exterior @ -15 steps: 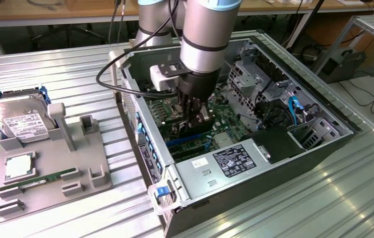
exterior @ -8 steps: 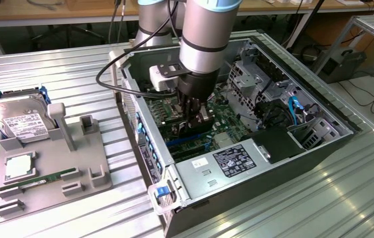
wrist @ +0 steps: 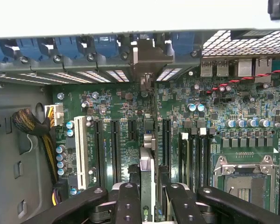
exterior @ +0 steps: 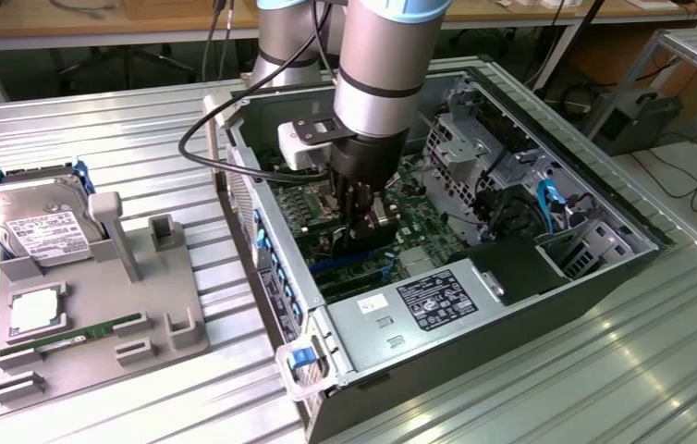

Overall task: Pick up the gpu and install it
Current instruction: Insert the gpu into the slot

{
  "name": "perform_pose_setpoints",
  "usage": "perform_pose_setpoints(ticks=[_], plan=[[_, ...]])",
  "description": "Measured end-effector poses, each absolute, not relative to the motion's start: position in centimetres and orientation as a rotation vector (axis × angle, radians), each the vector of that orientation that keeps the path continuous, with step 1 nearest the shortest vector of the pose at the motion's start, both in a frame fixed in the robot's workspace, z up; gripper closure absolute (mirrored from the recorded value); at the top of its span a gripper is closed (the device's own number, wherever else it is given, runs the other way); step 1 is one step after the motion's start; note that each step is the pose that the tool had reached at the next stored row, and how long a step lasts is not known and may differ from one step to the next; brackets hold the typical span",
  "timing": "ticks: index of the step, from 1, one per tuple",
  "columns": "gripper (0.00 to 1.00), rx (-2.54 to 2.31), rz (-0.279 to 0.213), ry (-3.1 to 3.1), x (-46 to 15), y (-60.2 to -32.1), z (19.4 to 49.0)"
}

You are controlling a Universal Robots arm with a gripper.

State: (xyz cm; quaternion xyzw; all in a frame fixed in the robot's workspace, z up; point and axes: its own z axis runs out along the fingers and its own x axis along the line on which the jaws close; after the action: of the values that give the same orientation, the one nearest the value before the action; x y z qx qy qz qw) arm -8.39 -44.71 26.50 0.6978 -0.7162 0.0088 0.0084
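Thin dark gpu (wrist: pixel 147 179), upright on edge between the jaws, low over the green motherboard (wrist: pixel 130 105)

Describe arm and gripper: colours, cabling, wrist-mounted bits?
Arm: silver-grey cylindrical links, light blue joint caps, black band. A white box with a black module sits at the wrist, with a looping black cable. Gripper: black, linkage fingers with round holes.

The end effector (wrist: pixel 147 198) is black, the gpu (wrist: pixel 146 175) dark. The motherboard (wrist: pixel 130 105) is green, speckled with blue capacitors (wrist: pixel 196 107), with a white slot (wrist: pixel 81 151) beside black slots (wrist: pixel 115 149). Blue clips (wrist: pixel 102 44) line the grey case (wrist: pixel 14 107). The counter (exterior: pixel 546 388) is ribbed silver, and the hard drive (exterior: pixel 34 231) has a white label.
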Motion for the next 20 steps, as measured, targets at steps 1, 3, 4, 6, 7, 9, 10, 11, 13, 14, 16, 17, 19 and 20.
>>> perform_pose_setpoints(ticks=[1,3,4,6,7,9,10,11,13,14,16,17,19,20], plan=[[0.74,2.180,0.027,-2.238,-8.39,-44.71,26.50],[0.74,2.180,0.027,-2.238,-8.39,-44.71,26.50],[0.74,2.180,0.027,-2.238,-8.39,-44.71,26.50],[0.74,2.180,0.027,-2.238,-8.39,-44.71,26.50],[0.74,2.180,0.027,-2.238,-8.39,-44.71,26.50],[0.74,2.180,0.027,-2.238,-8.39,-44.71,26.50],[0.74,2.180,0.027,-2.238,-8.39,-44.71,26.50],[0.74,2.181,0.027,-2.238,-8.39,-44.71,26.50],[0.74,2.180,0.027,-2.238,-8.39,-44.71,26.50],[0.74,2.180,0.027,-2.238,-8.39,-44.71,26.50],[0.74,2.180,0.027,-2.238,-8.39,-44.71,26.50],[0.74,2.180,0.027,-2.238,-8.40,-44.71,26.50],[0.74,2.179,0.025,-2.237,-8.39,-44.71,26.50],[0.74,2.179,0.023,-2.236,-8.38,-44.71,26.50]])
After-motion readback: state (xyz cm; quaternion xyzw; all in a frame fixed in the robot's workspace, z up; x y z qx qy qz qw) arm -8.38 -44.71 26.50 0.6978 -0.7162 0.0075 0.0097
